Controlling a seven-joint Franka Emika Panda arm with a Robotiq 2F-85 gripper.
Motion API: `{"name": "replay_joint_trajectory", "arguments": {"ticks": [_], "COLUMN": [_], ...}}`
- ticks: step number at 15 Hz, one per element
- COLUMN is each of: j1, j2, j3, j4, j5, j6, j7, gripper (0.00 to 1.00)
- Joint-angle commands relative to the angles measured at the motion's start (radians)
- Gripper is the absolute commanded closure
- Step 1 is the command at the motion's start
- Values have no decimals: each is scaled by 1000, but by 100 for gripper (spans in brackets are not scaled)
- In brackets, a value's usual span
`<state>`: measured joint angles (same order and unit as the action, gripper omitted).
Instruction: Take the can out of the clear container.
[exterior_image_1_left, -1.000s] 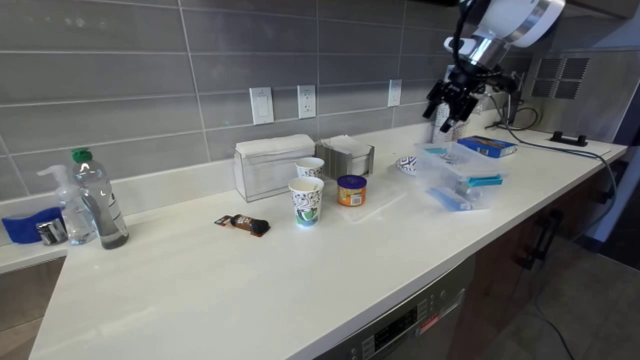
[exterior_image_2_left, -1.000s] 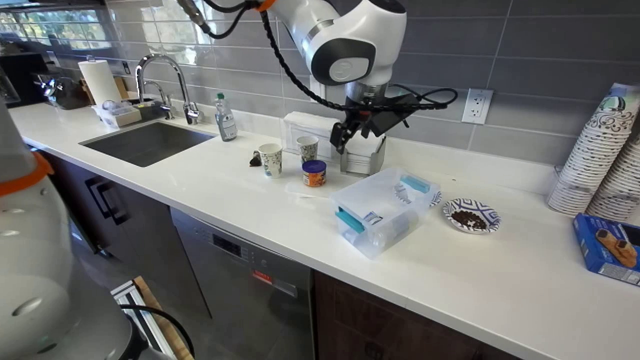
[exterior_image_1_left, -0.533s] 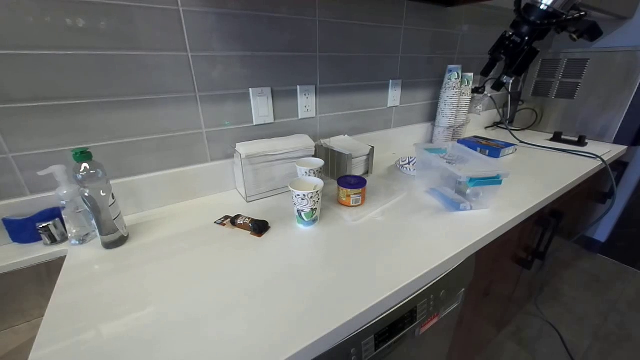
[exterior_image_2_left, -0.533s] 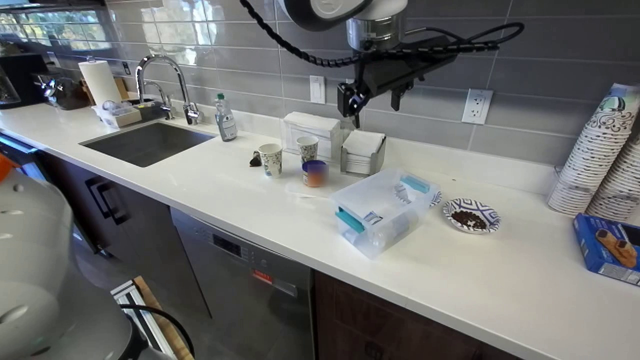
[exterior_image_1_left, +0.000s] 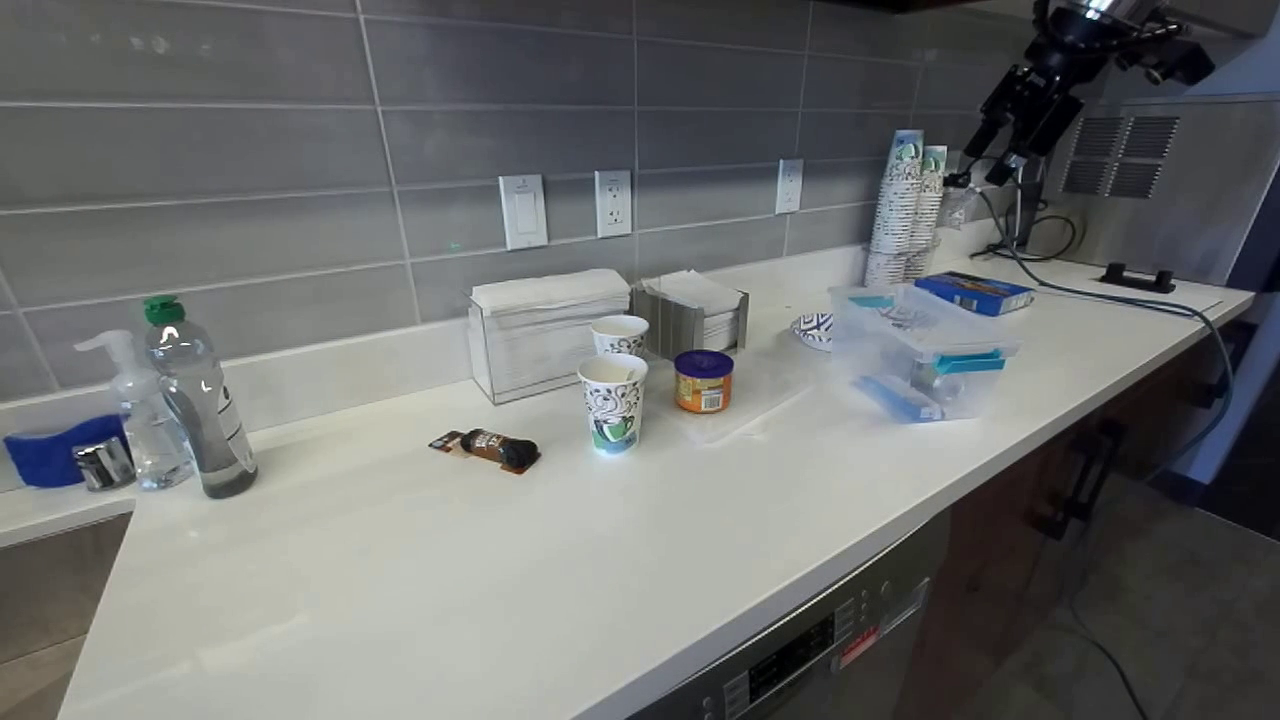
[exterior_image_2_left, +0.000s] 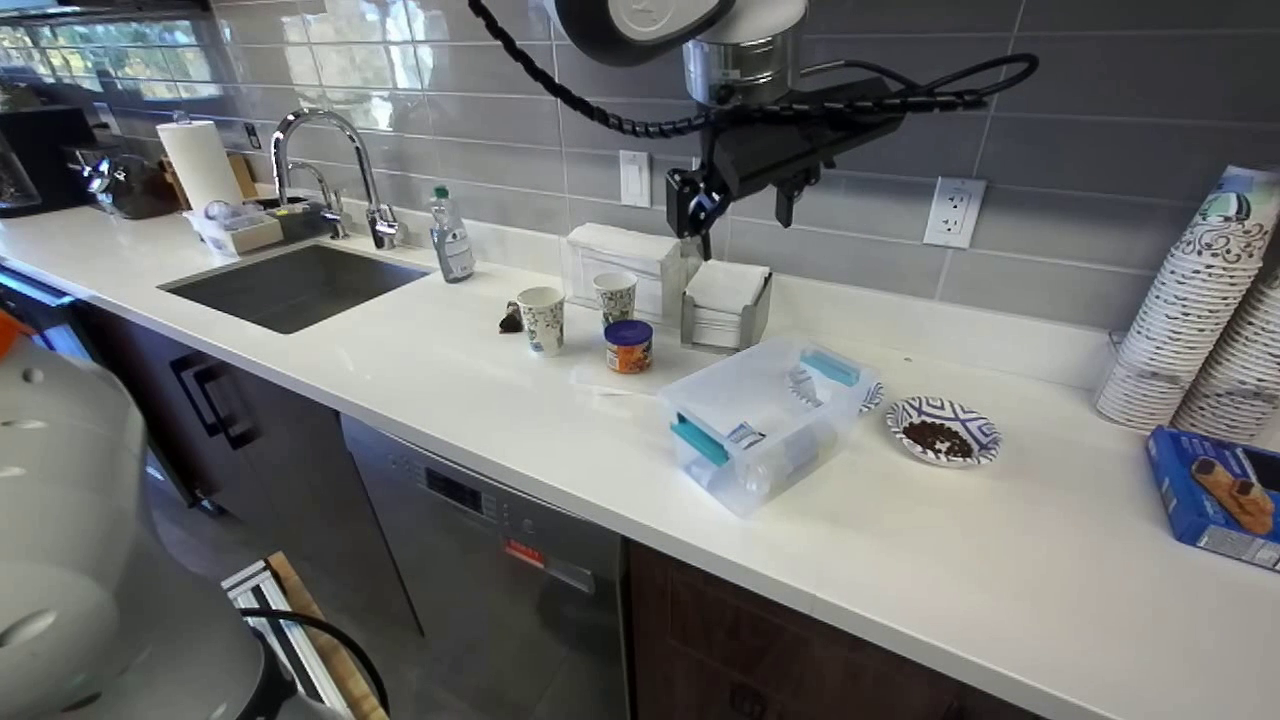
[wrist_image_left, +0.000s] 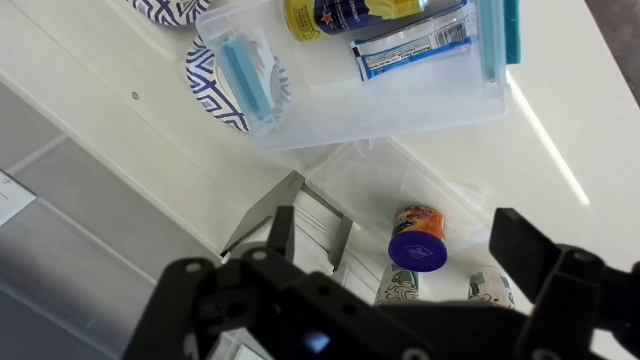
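In the wrist view, the clear container (wrist_image_left: 400, 112), a see-through tub with teal latches, holds a yellow-and-blue drink can (wrist_image_left: 345, 17) lying on its side, partly cut off by the frame edge. The container shows in both exterior views (exterior_image_1_left: 865, 345) (exterior_image_2_left: 720, 390), where the can inside is only dim. A short orange can with a purple-blue lid (wrist_image_left: 419, 245) stands upright outside the container, on a flat clear plastic piece (wrist_image_left: 372, 170). It shows in both exterior views (exterior_image_1_left: 703, 382) (exterior_image_2_left: 628, 347). My gripper (wrist_image_left: 398, 234) is open, empty and high above the counter (exterior_image_1_left: 990, 163) (exterior_image_2_left: 742, 232).
A white-and-blue packet (wrist_image_left: 412, 42) lies in the container beside the drink can. Two paper cups (exterior_image_1_left: 612, 405) (exterior_image_2_left: 615, 292) and napkin holders (exterior_image_1_left: 720, 325) stand near the orange can. Patterned bowls (exterior_image_2_left: 985, 440), cup stacks (exterior_image_2_left: 1180, 310) and a blue box (exterior_image_2_left: 1215, 500) stand beyond the container.
My gripper has risen well above the counter and shifted away from the orange can; in the last half second it has barely moved. The objects on the counter have not moved.
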<state>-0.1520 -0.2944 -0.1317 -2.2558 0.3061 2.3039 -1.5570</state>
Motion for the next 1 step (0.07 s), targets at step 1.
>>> {"name": "replay_joint_trajectory", "arguments": {"ticks": [1], "j1": [41], "j2": [-2], "j3": [-37], "j4": [1], "j5": [-17], "j6": [1], "j7": [13], "gripper": [0]}}
